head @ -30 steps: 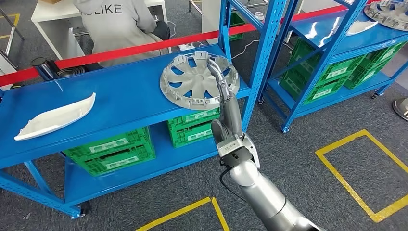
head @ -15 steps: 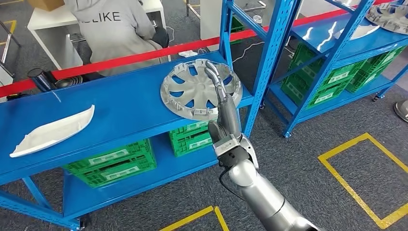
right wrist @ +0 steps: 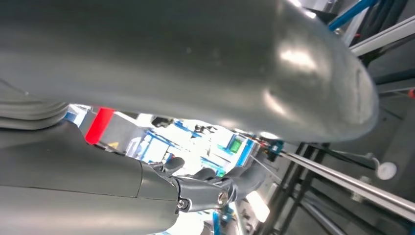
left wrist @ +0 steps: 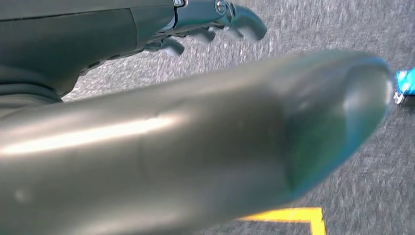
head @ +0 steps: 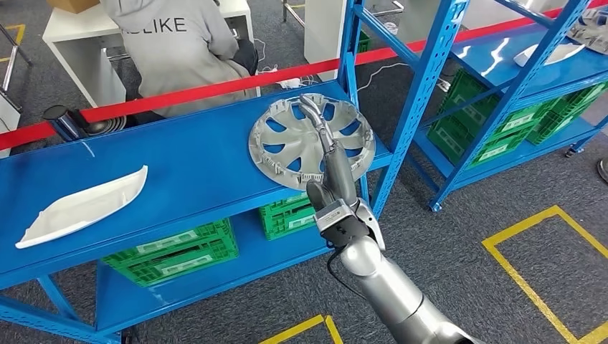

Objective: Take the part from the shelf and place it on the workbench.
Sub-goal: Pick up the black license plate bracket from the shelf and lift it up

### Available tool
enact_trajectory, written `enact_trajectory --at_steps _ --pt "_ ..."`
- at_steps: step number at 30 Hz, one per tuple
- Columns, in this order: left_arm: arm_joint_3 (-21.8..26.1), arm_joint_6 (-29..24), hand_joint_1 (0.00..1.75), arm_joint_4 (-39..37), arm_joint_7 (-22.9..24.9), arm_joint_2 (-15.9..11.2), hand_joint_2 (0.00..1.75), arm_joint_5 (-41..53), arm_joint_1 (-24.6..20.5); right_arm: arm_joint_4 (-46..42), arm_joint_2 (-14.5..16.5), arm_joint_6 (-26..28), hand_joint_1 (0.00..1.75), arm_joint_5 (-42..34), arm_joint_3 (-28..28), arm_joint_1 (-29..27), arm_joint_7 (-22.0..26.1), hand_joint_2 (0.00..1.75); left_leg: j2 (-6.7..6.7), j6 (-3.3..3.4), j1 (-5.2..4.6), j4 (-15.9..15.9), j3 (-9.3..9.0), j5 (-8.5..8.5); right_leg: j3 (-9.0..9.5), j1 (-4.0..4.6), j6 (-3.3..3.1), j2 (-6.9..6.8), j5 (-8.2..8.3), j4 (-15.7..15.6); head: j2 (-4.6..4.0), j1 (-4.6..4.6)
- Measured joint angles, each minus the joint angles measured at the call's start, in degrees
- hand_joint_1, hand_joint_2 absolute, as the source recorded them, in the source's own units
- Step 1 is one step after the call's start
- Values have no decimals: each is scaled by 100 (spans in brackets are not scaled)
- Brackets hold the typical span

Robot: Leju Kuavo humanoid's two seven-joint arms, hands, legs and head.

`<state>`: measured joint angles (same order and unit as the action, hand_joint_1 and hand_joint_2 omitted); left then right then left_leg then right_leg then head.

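A silver hubcap (head: 283, 140) lies tilted at the right end of the blue shelf (head: 179, 165), its near rim hanging over the shelf's front edge. My right hand (head: 315, 115) reaches across the hubcap and stretches its fingers over the spokes toward the far rim, not gripping it. The right wrist view has the hand's thick thumb and dark fingers (right wrist: 210, 188) close up, with the hubcap not made out there. My left hand (left wrist: 215, 19) hangs over the grey floor and holds nothing.
A white curved part (head: 82, 204) lies at the shelf's left end. Green crates (head: 172, 251) stand on the lower level. A person (head: 172, 43) sits behind a red barrier tape (head: 215, 87). A second blue rack (head: 502, 64) stands to the right. Yellow lines (head: 545, 287) mark the floor.
The hubcap is about where it was and still overhangs the shelf's front edge. The whole view has shifted slightly.
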<state>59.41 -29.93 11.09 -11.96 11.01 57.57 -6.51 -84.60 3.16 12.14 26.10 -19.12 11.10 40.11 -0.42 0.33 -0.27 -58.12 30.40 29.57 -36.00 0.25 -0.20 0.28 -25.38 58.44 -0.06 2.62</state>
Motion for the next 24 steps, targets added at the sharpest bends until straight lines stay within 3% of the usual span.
enact_trajectory --at_steps 3,7,11,16,20,24 --pt "0 1 0 -3 -5 11 0 -3 -12 36 1 -33 0 40 2 13 4 0 5 23 -12 45 -54 11 32 -7 -7 14 21 -12 0 5" --pt "0 15 0 -3 -13 18 0 -44 -26 121 13 79 0 448 2 90 -56 0 8 -8 -12 126 -101 30 49 -3 -50 11 -18 -13 0 2" --pt "0 54 0 -3 -24 25 0 -58 -34 349 41 599 0 1222 2 342 -257 0 11 -58 -11 148 -109 17 52 -2 -66 9 -21 -11 0 3" --pt "0 57 0 -3 -74 60 0 -73 -38 660 57 792 0 1439 2 654 -324 0 10 -82 -10 150 -113 4 60 -5 -76 1 -14 -10 -1 4" --pt "0 72 0 -4 -56 75 0 -51 -43 882 66 915 0 1585 0 865 -372 175 10 -83 -11 149 -117 3 65 -18 -73 1 -9 -10 -1 4" --pt "0 14 0 -5 37 103 0 20 -46 1325 67 986 0 1870 -16 1255 -596 175 11 -82 -13 146 -120 2 69 -24 -66 2 -5 -11 -1 4"
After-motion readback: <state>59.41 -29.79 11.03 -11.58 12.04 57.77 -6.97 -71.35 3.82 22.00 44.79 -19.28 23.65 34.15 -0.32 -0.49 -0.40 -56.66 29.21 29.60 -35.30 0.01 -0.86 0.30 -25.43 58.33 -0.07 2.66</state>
